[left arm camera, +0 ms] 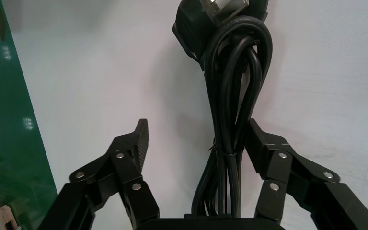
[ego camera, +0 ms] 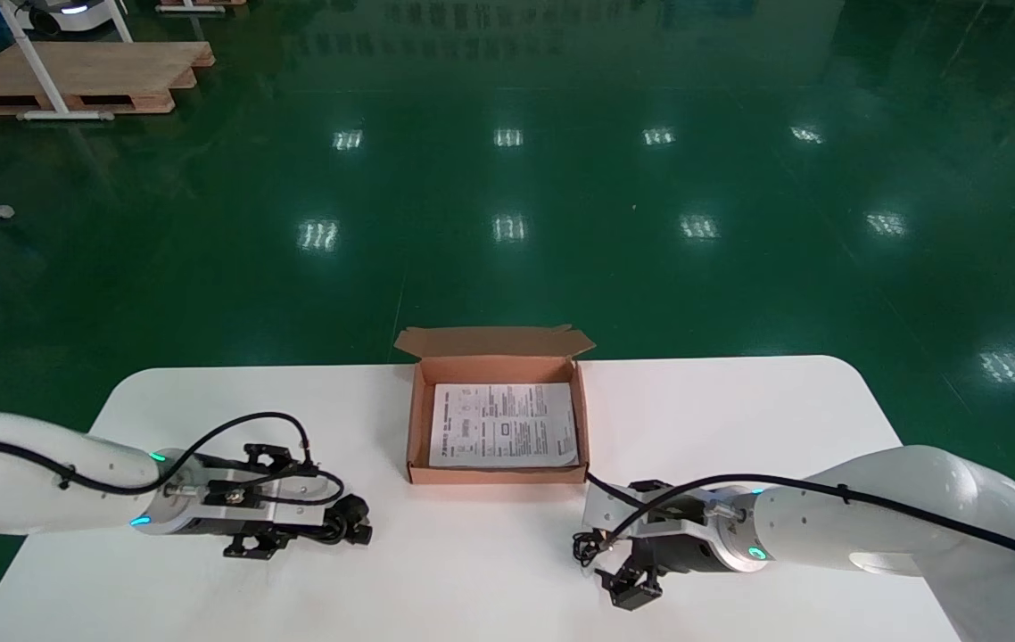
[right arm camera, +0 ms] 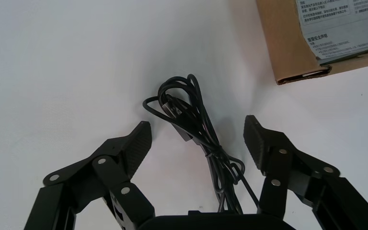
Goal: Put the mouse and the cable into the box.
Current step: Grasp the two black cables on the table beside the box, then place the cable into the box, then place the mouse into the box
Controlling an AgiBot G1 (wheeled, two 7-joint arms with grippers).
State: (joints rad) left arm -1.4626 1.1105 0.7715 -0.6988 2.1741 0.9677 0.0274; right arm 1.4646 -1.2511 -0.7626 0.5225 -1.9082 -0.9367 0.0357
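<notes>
Left jaws: apart; I see the thick black cord (left arm camera: 230, 96) lying between them on the desk (ego camera: 739, 419), pressed against one finger (left arm camera: 268, 148).
Right jaws: apart, straddling the thin coiled cable (right arm camera: 191, 120), neither fingertip touching it.
Box (ego camera: 418, 419): open, lid flap folded back, printed sheet (ego camera: 503, 426) flat inside; its near corner sits just beyond my right jaws.
Room: box on the desk between both arms; right jaws near the front edge.

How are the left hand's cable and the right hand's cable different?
The left cable is thick, the right cable thin. The left cable has a chunky plug, the right cable a small one. Both are black tied bundles, one inside the open left hand, one inside the open right hand.
</notes>
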